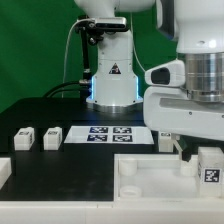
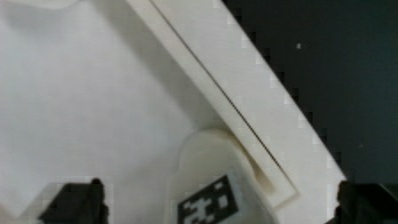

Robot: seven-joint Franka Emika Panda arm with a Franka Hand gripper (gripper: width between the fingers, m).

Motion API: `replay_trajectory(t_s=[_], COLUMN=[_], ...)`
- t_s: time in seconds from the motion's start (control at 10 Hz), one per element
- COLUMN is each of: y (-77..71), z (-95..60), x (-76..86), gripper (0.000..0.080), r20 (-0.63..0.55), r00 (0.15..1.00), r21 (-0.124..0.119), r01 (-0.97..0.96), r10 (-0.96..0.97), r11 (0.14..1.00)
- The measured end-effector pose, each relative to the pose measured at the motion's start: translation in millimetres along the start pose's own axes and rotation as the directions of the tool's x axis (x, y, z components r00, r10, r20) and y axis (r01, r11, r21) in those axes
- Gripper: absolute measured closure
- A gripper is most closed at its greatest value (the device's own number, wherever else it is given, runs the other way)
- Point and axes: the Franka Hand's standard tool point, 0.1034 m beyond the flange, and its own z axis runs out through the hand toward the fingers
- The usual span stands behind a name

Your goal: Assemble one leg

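One leg (image 1: 210,166), a small white block with a black-and-white tag, stands at the right corner of the large white tray-like piece (image 1: 150,185). My gripper (image 1: 195,150) hangs right over it. In the wrist view the same leg (image 2: 214,197) lies between my two dark fingertips (image 2: 75,202), which stand wide apart with a gap on each side of it. The gripper (image 2: 222,205) is open and not touching the leg. The tray's flat face (image 2: 89,100) and its raised rim (image 2: 222,80) fill most of the wrist view.
Two more legs (image 1: 22,138) (image 1: 52,137) stand on the black table at the exterior view's left. Another white piece (image 1: 3,172) shows at the left edge. The marker board (image 1: 105,134) lies before the robot's base (image 1: 112,85).
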Motion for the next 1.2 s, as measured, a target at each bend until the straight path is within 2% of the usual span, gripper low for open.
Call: replay_trajectory(t_s=[0.2,0.4,0.5,0.6,0.7,0.8,1.0,1.1,1.2], y=[-1.9,-1.4,-1.3,-2.2,-3.8,-0.8,0.7,0.8,-0.5], z=[-4.2,-2.2,-2.2,-2.0,-1.9,-1.7,-1.6,-2.7,-1.1], x=[9.7,14.6,14.7,14.1,13.1,14.5,14.6,15.6,13.4], gripper=[0.0151,0.0151,0.0283,0.0283,0.0423,0.05,0.05,0.0501,0.0501], r20=[-0.049,-0.078,-0.078,-0.075,-0.068,-0.065,-0.038,-0.007,0.029], r00=[0.961,0.962,0.962,0.982,0.996,0.997,0.966,0.918,0.817], r21=[0.008,0.013,0.013,0.025,0.041,0.044,0.06,0.059,0.06], r01=[0.274,0.263,0.263,0.177,0.057,-0.026,-0.254,-0.395,-0.577], r10=[-0.273,-0.261,-0.261,-0.175,-0.054,0.029,0.257,0.396,0.576], r11=[0.962,0.965,0.965,0.984,0.998,0.999,0.965,0.917,0.815])
